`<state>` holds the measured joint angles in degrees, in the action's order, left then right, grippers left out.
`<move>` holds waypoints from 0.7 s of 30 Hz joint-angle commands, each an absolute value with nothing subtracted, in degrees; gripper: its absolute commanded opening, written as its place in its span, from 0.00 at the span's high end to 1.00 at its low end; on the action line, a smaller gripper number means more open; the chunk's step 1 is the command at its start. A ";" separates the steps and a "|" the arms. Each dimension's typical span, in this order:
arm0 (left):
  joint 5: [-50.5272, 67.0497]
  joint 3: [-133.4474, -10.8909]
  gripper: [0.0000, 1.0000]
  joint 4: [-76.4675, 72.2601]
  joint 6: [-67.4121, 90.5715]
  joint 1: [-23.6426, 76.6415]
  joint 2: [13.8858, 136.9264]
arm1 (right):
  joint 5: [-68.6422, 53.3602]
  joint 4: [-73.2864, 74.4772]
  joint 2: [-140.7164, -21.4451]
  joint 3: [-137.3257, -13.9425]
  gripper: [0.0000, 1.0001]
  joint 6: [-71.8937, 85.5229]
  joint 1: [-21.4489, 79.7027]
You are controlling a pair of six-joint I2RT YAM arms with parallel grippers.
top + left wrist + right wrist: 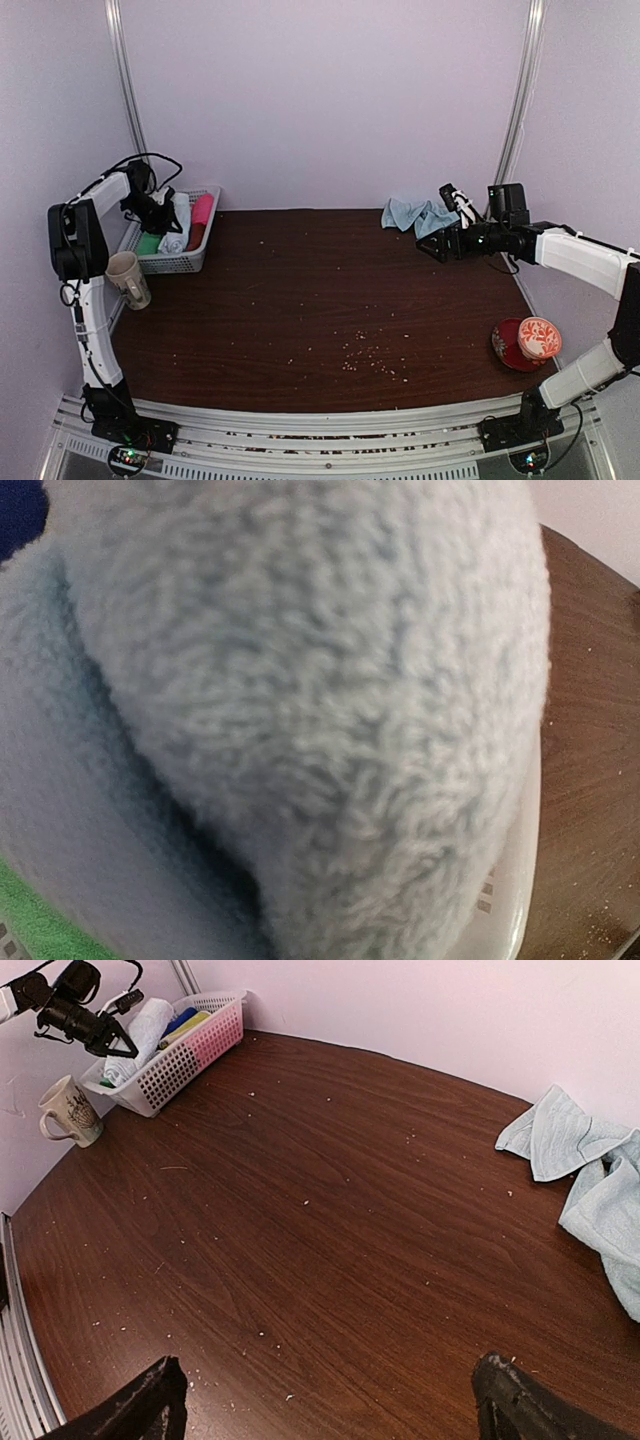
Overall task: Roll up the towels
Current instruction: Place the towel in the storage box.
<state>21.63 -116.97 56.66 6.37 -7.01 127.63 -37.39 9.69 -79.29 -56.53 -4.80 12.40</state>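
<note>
A pale light-blue towel point(415, 214) lies crumpled at the back right of the table; it also shows in the right wrist view point(585, 1160). My right gripper point(437, 246) hovers just beside it, wide open and empty point(328, 1380). A second pale towel point(178, 226), rolled up, lies in the white basket point(185, 263) at the back left. It fills the left wrist view point(300, 700). My left gripper point(158, 213) is down at this roll in the basket; its fingers are hidden.
The basket also holds a pink roll point(203, 208), a green roll point(148, 243) and a red roll point(195, 238). A mug point(128, 280) stands in front of the basket. A red plate with a cup point(528, 340) sits at the right edge. Crumbs dot the table.
</note>
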 commanded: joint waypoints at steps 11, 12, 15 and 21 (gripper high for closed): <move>29.40 -112.98 1.00 56.72 6.88 -5.27 123.52 | -38.14 10.63 -79.28 -57.83 0.00 -6.08 12.22; 29.48 -113.01 1.00 56.74 6.82 -5.05 123.90 | -38.14 10.63 -79.24 -57.83 0.00 -6.07 12.16; 30.39 -113.27 1.00 56.69 6.60 -4.50 125.70 | -38.07 10.71 -79.19 -57.88 0.00 -6.20 12.22; 29.78 -115.83 0.95 56.86 7.13 -4.42 130.60 | -38.43 10.72 -79.73 -57.83 0.00 -6.37 12.22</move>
